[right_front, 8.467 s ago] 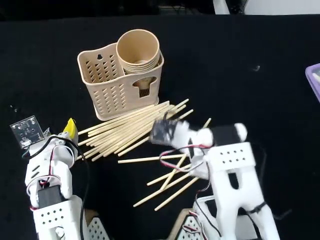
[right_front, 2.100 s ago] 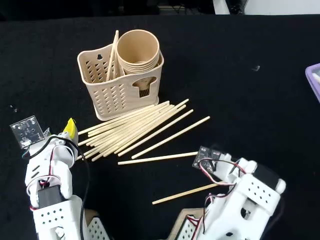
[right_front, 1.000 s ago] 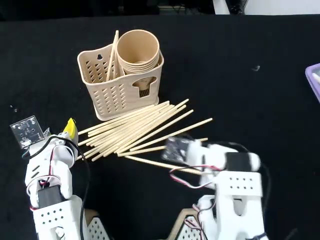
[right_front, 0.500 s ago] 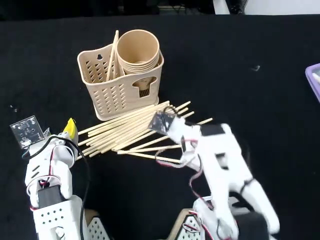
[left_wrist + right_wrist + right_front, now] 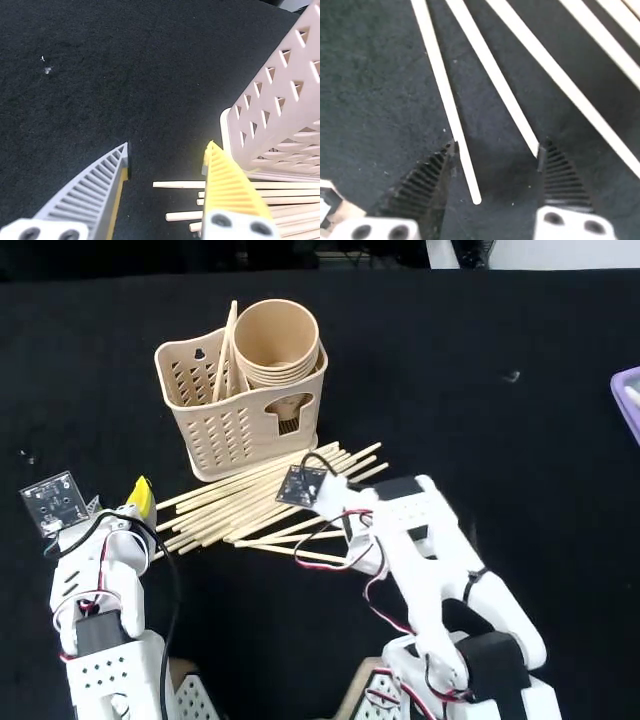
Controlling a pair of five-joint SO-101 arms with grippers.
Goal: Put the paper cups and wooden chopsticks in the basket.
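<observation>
While the left gripper (image 5: pixel 167 147) rests with jaws apart just short of the basket (image 5: pixel 280 100), the right gripper (image 5: pixel 495 147) stands spread over loose chopsticks (image 5: pixel 441 85), one tip lying between its jaws.

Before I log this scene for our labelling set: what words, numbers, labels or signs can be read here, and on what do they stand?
No text can be read.
The basket, the paper cups and the wooden chopsticks show no print.
The left arm's circuit board and the right arm's circuit board may carry marks, but these are too small to read.
</observation>
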